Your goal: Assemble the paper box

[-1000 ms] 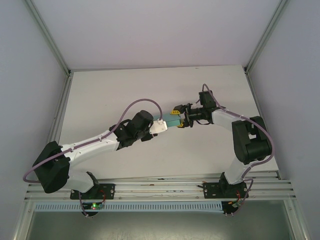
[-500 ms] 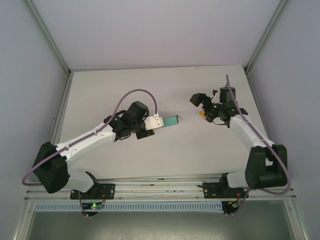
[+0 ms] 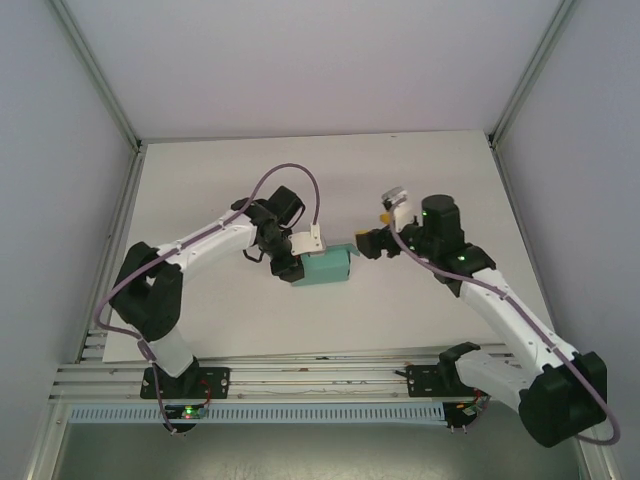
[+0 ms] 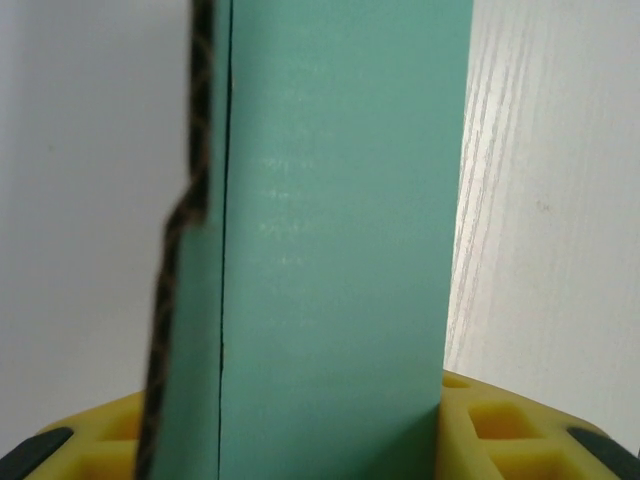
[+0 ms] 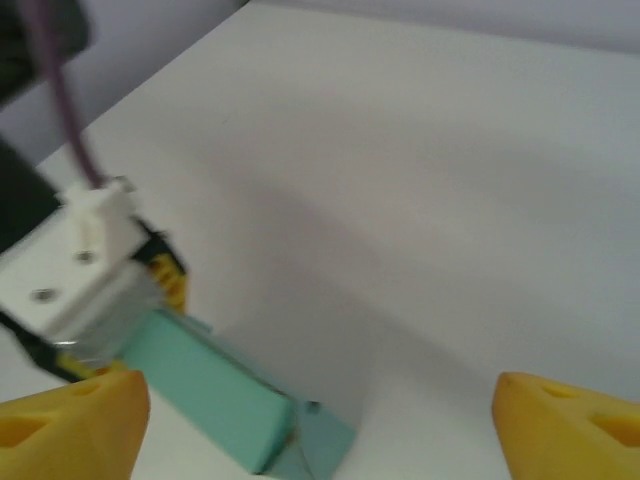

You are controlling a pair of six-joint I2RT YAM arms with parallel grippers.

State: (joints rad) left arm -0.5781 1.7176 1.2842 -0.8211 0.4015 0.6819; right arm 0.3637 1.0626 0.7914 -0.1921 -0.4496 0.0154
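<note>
The teal-green paper box (image 3: 322,267) is folded into a small rectangular shape and lies low over the table's middle. My left gripper (image 3: 298,262) is shut on its left end. In the left wrist view the box (image 4: 335,250) stands up between the yellow pads (image 4: 500,425), with a brown cut edge on its left. My right gripper (image 3: 378,236) hangs just right of the box, open and holding nothing. From the right wrist, the box (image 5: 215,395) lies below, an end flap (image 5: 320,440) loose at its near end, between the wide-apart yellow fingertips (image 5: 70,420).
The white table (image 3: 200,190) lies inside a frame with grey walls on three sides. An aluminium rail (image 3: 320,380) runs along the near edge by the arm bases. The left arm's purple cable (image 3: 290,175) arches above its wrist.
The left arm swung the box round and lowered it toward the table's middle. The right arm, which had pulled away to the right, came back close to the box's right end.
</note>
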